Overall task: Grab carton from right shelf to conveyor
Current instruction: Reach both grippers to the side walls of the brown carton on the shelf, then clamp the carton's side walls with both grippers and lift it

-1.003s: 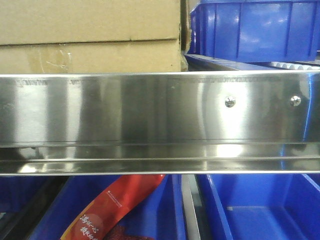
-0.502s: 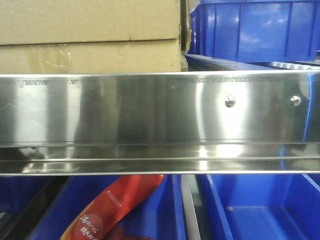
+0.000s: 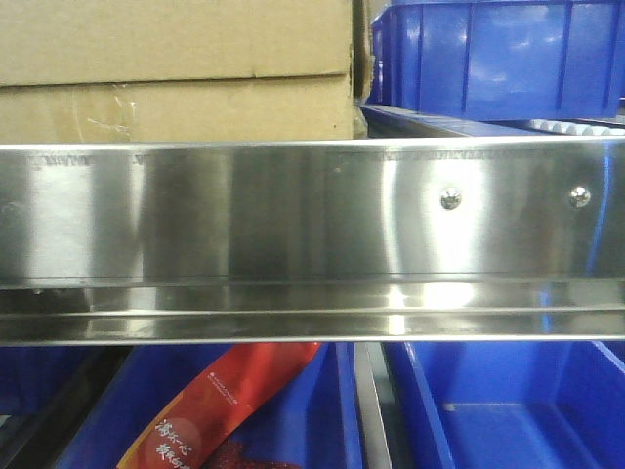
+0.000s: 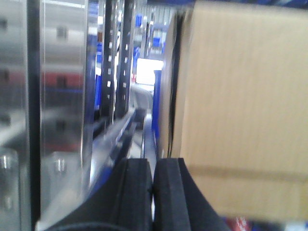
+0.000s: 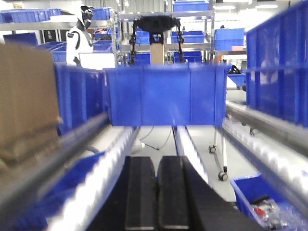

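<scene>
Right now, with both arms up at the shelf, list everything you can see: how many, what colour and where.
carton: two stacked, it seems, brown cardboard, upper shelf, left
upper bin: one, blue, upper shelf, right of the carton
shelf rail: one, shiny steel, across the middle of the front view
screws: two, silver, right part of the rail
lower bins: two, blue, below the rail
packet: one, red, in the left lower bin
roller tracks: at least three, white, right wrist view
left claw: one, black, shut, beside the carton's side
right claw: one, black, shut, pointing along the tracks
</scene>
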`<control>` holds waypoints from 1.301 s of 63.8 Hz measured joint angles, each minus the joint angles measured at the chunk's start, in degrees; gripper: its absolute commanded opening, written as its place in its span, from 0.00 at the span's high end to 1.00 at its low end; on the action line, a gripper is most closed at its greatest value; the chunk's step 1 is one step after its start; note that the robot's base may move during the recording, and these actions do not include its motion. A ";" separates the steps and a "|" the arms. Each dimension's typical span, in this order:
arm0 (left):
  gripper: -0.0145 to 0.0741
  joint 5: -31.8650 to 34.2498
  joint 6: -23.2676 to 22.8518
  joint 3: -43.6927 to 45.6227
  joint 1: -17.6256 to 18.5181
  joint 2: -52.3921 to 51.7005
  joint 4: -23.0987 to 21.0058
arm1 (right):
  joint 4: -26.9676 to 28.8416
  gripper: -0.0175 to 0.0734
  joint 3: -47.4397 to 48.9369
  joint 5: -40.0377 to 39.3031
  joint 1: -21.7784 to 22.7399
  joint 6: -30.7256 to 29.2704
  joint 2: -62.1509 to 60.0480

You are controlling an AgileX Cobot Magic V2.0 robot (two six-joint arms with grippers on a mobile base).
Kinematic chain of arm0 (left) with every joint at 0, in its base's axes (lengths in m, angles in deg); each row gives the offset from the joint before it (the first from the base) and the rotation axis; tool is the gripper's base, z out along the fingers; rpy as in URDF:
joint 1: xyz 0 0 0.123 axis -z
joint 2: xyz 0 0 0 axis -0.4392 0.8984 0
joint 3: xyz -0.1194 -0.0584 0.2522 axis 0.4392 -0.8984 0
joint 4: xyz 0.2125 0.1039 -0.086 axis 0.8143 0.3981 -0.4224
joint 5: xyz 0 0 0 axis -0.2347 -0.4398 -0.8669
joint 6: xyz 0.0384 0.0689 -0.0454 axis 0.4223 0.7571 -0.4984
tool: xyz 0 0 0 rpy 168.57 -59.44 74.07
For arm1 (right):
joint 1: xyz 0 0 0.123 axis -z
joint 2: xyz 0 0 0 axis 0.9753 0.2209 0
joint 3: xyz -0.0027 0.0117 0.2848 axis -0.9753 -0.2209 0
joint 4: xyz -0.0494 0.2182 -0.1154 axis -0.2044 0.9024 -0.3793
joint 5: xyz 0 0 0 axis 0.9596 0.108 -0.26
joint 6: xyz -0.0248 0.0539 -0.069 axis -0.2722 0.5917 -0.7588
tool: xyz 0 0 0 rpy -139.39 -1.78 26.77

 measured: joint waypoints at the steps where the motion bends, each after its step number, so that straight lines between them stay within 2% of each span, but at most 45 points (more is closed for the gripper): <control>1: 0.82 -0.72 0.00 0.95 0.00 -0.10 0.35 | 0.03 0.82 1.21 1.19 0.00 0.00 -0.13; 8: 0.70 -6.73 0.00 9.78 0.00 1.17 2.68 | 0.14 0.58 10.07 8.84 0.00 0.00 0.74; 16: 0.47 -12.42 0.00 19.98 0.00 6.07 3.55 | 1.53 0.26 18.55 12.03 0.00 0.00 4.86; 20: 0.37 -13.75 0.00 24.03 0.12 9.29 3.66 | 2.27 0.17 21.26 12.43 0.00 0.00 7.27; 26: 0.24 -14.52 0.00 29.40 1.07 15.14 3.78 | 2.27 0.18 23.43 11.90 0.00 0.00 11.03; 30: 0.20 -16.24 0.00 32.24 2.36 18.74 3.88 | 2.27 0.18 24.35 11.88 0.00 0.00 13.51; 40: 0.19 -24.76 0.00 41.20 6.97 26.18 3.99 | 2.88 0.18 30.65 16.13 -2.22 0.12 20.31; 50: 0.19 -32.66 0.00 51.52 10.13 34.78 3.99 | 4.86 0.18 39.73 19.65 -8.47 -0.64 29.23; 62: 0.19 -43.05 0.00 64.31 10.39 46.61 3.99 | 5.80 0.19 54.25 25.00 -18.93 -0.87 43.13; 73: 0.19 -54.03 0.00 76.61 10.39 57.32 3.99 | 6.09 0.19 70.33 34.89 -26.09 -0.55 57.94; 79: 0.19 -58.55 0.00 82.70 9.82 62.47 3.99 | 4.13 0.19 79.71 41.68 -28.18 3.09 66.26; 83: 0.19 -60.96 0.00 86.46 8.70 65.23 3.86 | 0.07 0.19 86.14 46.76 -29.56 7.57 71.15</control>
